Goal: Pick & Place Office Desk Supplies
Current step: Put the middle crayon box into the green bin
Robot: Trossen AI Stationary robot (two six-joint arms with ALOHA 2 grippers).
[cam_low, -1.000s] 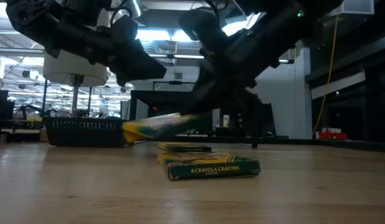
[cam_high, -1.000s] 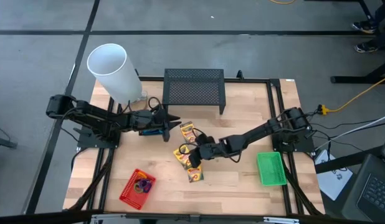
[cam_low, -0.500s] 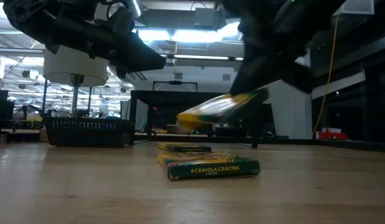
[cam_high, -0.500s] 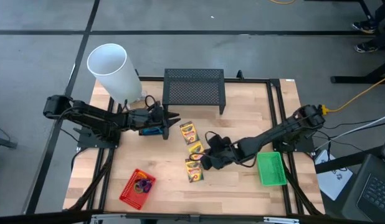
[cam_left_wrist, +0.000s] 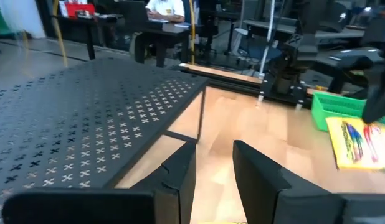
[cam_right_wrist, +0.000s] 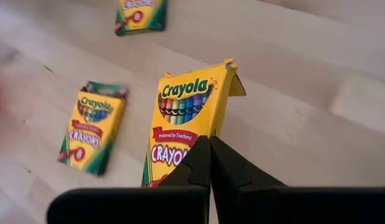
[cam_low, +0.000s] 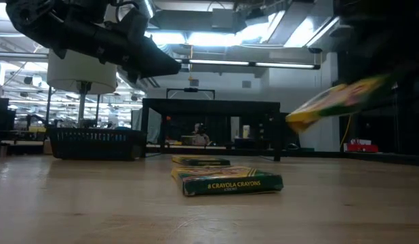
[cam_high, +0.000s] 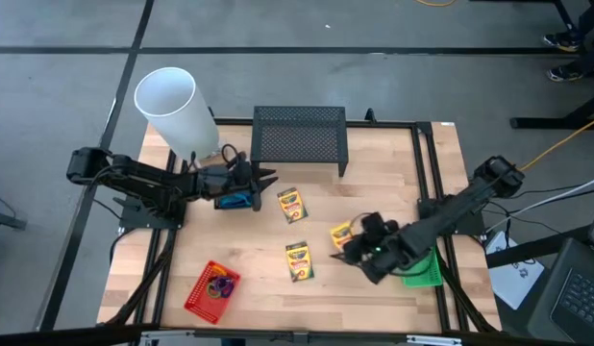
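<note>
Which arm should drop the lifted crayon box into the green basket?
The right. The right gripper is shut on the crayon box, lifted off the table beside the green basket. The left gripper hovers far across the table by the black mesh stand, holding no box.

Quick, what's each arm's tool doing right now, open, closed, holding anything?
Left tool: open, holding nothing, near the black mesh stand.
Right tool: closed on a crayon box, lifted above the table.

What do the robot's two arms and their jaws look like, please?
Both arms are dark, jointed and slim, with black cables looping along them. The left gripper is all dark. The right gripper ends in two flat, matte black tapered fingers. No markings show.
</note>
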